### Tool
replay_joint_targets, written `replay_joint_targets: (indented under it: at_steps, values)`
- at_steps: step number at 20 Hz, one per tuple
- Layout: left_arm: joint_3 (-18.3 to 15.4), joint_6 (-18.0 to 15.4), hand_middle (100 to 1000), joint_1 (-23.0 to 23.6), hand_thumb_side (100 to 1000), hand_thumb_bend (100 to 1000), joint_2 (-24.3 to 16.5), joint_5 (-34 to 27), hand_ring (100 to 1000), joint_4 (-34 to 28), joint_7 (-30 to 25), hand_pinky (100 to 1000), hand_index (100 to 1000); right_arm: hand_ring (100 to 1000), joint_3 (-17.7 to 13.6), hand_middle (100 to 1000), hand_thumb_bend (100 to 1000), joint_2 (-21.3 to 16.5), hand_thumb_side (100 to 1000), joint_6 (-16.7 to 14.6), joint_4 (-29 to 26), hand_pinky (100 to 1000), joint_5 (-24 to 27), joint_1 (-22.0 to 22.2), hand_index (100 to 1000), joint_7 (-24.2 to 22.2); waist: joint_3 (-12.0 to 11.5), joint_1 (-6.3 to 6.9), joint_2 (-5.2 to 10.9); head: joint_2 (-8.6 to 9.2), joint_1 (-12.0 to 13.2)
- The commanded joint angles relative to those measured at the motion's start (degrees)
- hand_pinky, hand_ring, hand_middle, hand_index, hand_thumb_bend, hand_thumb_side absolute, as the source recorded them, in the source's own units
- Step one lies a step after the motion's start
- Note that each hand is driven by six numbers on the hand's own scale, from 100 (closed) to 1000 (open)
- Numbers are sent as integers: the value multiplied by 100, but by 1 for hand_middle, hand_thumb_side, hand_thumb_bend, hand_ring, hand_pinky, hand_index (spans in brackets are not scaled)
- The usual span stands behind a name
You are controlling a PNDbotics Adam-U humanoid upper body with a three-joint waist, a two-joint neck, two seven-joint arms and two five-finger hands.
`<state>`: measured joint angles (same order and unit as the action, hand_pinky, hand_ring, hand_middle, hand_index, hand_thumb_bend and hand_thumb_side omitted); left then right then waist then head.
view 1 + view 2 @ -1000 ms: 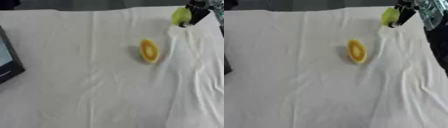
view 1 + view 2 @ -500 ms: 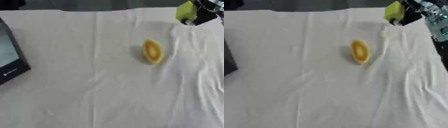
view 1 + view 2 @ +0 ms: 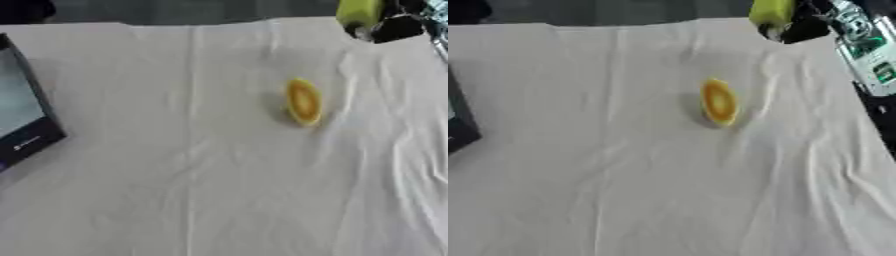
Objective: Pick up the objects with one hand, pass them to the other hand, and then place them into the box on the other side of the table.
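My right hand [image 3: 395,26] comes in at the top right corner, its fingers curled round a yellow-green object [image 3: 359,11], held above the far right of the white cloth. An orange-yellow oval object [image 3: 304,101] lies on the cloth to the right of the middle, below and left of that hand. The dark box [image 3: 19,117] with a pale inside sits at the left edge, partly cut off. My left hand shows in neither view.
A white cloth [image 3: 175,175] covers the table, with creases along its right side. Its far edge runs along the top, with a dark floor beyond. In the right eye view my right arm [image 3: 864,45], silver and black, runs down the right edge.
My right hand has lifted the yellow-green object higher and a little leftward. The camera has shifted, bringing more of the box into view. The orange object has stayed on the cloth.
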<state>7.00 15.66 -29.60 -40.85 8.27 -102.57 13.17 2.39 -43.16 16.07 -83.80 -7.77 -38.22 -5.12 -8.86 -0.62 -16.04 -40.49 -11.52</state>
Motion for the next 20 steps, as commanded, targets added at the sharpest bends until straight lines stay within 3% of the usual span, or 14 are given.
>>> replay_joint_targets:
  at_steps: [1, 10, 20]
  values:
    - [-20, 0, 600, -111, 401, 756, -235, -41, 682, -113, -24, 802, 732, 550, 51, 488, 447, 38, 144, 1, -300, 797, 179, -74, 532, 164, 5, 66, 229, -43, 64]
    - [1, -15, 601, -168, 401, 753, -254, -77, 683, -169, -62, 802, 733, 542, 432, 488, 453, 403, 144, 21, -722, 789, 468, 25, 532, 243, -26, 72, 299, -27, 192]
    - [180, -73, 606, -401, 406, 752, -283, -191, 686, -493, -388, 800, 736, 542, 841, 491, 457, 1092, 142, -121, -870, 787, 344, 17, 535, 249, -57, 110, 363, -135, 179]
